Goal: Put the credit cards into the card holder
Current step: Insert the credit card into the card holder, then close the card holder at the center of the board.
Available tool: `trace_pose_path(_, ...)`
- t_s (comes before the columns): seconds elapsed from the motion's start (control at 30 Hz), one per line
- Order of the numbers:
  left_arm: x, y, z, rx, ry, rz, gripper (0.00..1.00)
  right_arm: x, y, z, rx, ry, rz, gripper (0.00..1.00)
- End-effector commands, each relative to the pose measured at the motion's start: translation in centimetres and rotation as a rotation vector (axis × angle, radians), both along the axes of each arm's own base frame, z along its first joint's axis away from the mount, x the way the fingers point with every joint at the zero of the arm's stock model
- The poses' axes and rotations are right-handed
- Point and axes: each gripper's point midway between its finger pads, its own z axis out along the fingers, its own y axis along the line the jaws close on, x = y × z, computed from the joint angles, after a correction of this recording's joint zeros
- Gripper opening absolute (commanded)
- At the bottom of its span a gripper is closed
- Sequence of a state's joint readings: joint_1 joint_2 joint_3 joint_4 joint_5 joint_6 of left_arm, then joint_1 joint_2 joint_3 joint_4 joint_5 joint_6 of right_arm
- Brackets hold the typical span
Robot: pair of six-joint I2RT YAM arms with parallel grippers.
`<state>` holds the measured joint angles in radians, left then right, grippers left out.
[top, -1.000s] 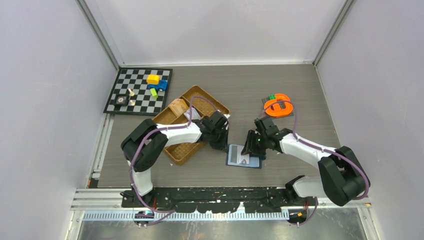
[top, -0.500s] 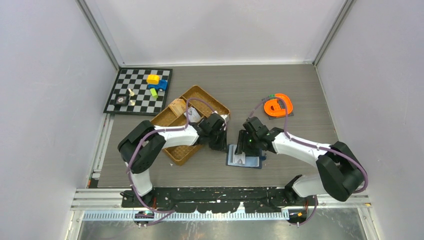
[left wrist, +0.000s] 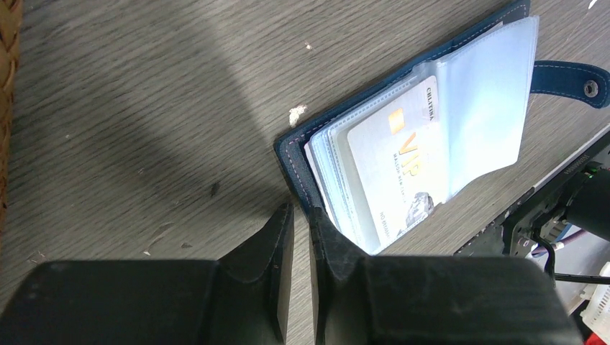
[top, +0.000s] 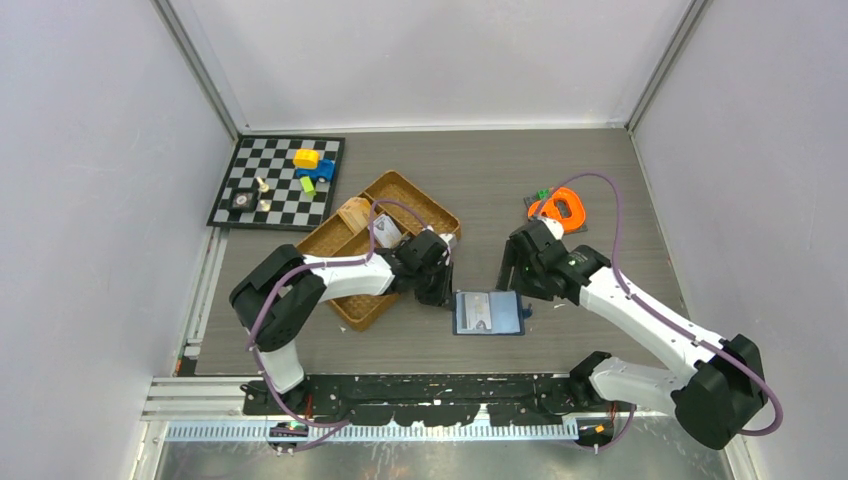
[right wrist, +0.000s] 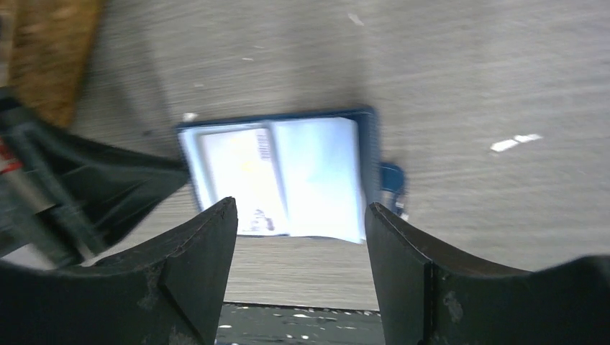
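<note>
The card holder (top: 488,312), a navy wallet, lies open on the table with clear sleeves showing. A light card marked VIP (left wrist: 392,169) sits in one sleeve. No loose dark card shows. My left gripper (top: 440,294) is shut with a thin gap and holds nothing. In the left wrist view its tips (left wrist: 301,212) rest on the table at the holder's (left wrist: 302,154) left corner, one finger touching the cover. My right gripper (top: 515,272) is open and empty, raised just behind the holder. In the right wrist view the holder (right wrist: 280,176) lies ahead of the gripper (right wrist: 298,208).
A woven brown divided tray (top: 400,181) stands left of the holder, under my left arm. A chessboard (top: 275,185) with small toys is at the back left. An orange ring-shaped object (top: 560,208) lies at the back right. The holder's snap tab (left wrist: 568,75) sticks out on its right.
My right gripper has lifted off the holder and drawn back to the right, leaving it open flat. My left gripper has stayed at the holder's left edge.
</note>
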<state>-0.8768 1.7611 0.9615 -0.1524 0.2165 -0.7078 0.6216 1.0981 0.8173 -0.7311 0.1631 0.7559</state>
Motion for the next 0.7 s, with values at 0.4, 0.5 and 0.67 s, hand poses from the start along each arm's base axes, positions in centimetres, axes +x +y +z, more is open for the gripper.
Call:
trace_pose_path(0.4,-0.2,0.0,0.9,-0.016,-0.014,0.0,0.17,-1.8,-5.0,-5.5,-0.216,0.183,-0.108,0.66)
trace_pose_path(0.5,-0.1,0.0,0.8,-0.014,-0.013,0.001,0.16,-1.8,-4.9,-6.1,-0.221,0.201,-0.101,0.61)
trace_pose_path(0.67,-0.2,0.0,0.4,-0.015,-0.009,0.004,0.16,-1.3,-4.5,-6.0,-0.219,0.202,-0.094,0.21)
